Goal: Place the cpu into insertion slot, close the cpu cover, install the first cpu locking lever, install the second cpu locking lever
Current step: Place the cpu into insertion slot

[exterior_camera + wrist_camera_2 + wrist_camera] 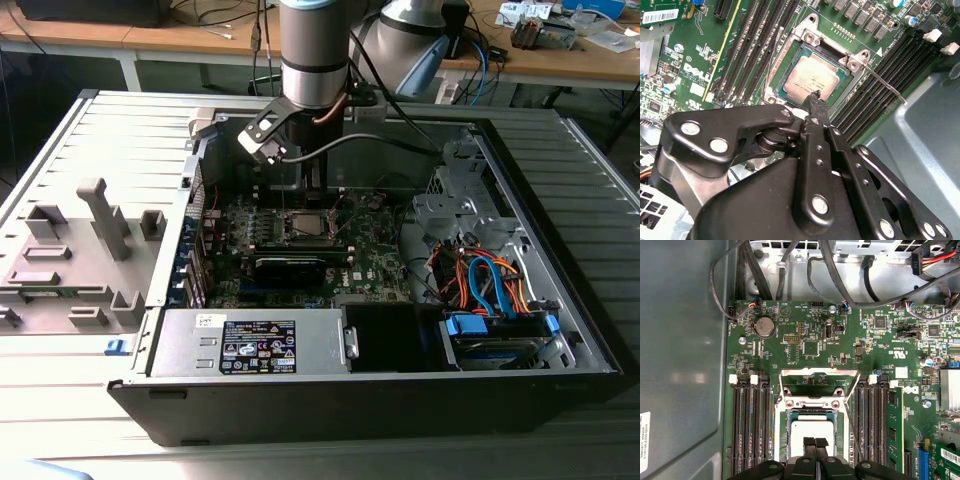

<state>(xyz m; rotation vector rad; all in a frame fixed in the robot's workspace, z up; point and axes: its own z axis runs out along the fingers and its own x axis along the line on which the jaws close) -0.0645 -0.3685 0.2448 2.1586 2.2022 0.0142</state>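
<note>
The cpu [812, 430] lies flat in the insertion slot [812, 405] on the green motherboard, its silvery top [807, 80] showing in both wrist views. The cpu cover [820, 374] stands swung open past the socket's far side, with board visible through its window. Thin locking levers [885, 85] stick out unlatched beside the socket. My gripper [815, 442] is shut, its black fingertips [815, 97] together right over the chip's near edge; contact with it cannot be told. In the exterior view the arm [310, 60] hangs straight down over the socket [305, 225].
Black memory slots [747, 425] flank the socket on both sides. Black cables [790, 270] run along the case wall. A power supply [250, 345] and a drive with blue and orange cables [490, 285] sit at the case front. Grey fixtures [90, 250] stand at the exterior view's left.
</note>
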